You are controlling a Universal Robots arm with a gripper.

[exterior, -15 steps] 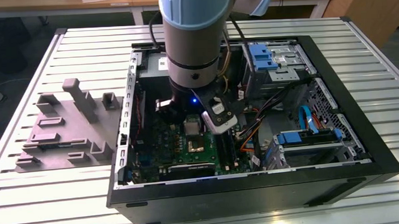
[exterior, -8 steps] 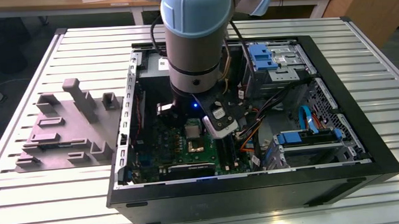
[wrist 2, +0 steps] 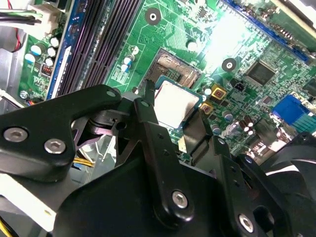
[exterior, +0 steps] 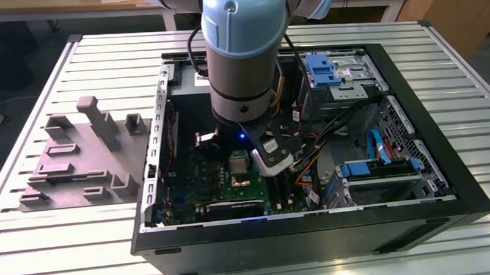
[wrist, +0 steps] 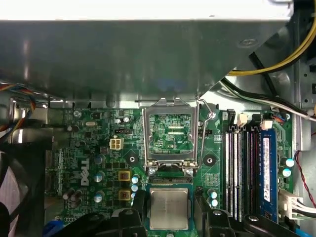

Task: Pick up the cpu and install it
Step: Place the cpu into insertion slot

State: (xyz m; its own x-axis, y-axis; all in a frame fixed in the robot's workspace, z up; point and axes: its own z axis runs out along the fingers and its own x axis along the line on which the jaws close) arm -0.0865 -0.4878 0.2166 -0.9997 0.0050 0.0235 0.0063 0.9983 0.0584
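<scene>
The cpu (wrist 2: 175, 101), a small flat square chip with a pale silver top, sits between the two black fingers (wrist 2: 148, 116) of my gripper (wrist 2: 174, 107), which is shut on its opposite edges. It hangs just over the green board (wrist: 89, 148), partly covering the socket (wrist 2: 175, 66), whose gold contact field shows beyond the chip. In the first wrist view the cpu (wrist: 169, 208) lies in front of the socket's metal load frame (wrist: 170, 133), which is flipped open. In the exterior view the arm (exterior: 242, 64) reaches down into the open computer case (exterior: 314, 233) over the board.
Memory slots (wrist: 242, 168) run beside the socket. A grey power-supply box (wrist: 123, 49) overhangs the board, with yellow and black cables (wrist: 266, 64) nearby. A fan (wrist: 10, 192) sits at the board's edge. A grey moulded tray (exterior: 82, 155) stands on the slatted table at the exterior view's left.
</scene>
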